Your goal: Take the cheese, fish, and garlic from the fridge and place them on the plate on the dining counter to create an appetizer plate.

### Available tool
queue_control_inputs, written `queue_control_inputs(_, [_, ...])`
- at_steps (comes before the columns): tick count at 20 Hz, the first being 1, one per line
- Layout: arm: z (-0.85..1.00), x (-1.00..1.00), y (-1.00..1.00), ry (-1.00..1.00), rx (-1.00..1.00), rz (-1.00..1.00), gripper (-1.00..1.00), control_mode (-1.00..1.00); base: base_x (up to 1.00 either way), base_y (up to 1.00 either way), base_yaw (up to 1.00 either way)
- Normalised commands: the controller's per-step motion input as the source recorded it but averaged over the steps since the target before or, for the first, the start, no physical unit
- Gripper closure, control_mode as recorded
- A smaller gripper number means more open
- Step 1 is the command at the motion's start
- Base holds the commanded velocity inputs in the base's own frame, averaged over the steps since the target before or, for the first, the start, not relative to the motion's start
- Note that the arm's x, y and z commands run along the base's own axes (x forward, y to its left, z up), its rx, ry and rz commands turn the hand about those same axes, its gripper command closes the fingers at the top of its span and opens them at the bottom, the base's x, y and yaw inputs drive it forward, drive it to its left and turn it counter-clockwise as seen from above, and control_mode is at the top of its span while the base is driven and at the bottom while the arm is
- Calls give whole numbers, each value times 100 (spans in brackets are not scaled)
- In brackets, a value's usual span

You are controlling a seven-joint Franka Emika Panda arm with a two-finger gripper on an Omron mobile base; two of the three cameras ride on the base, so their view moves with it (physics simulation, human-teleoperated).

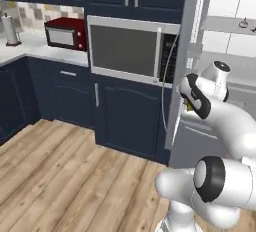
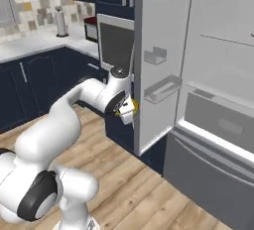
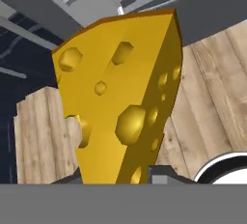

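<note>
Cheese [image 3: 118,97] in hand, and the job now, as I read it, is the carry: keep the wrist steady, swing clear of the open fridge [image 2: 198,75] door, and avoid any quick turn that could twist the wedge loose before it reaches the plate on the dining counter. The gripper [image 3: 118,177] pinches the yellow wedge low down, its fingers pressed against the two sides near the bottom, so the jaws stand only as far apart as the cheese is thick. In the right base view the gripper [image 2: 126,111] hangs just beside the fridge door's edge, a sliver of yellow showing at its tip, dark blue cabinet beyond it. Fish and garlic look like later trips.
</note>
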Motion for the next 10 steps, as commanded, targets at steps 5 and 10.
queue_control_inputs(5, [0,0,0,0,0,0,100,100,-62,-16,77])
queue_control_inputs(10, [0,0,0,0,0,0,100,100,-52,-12,76])
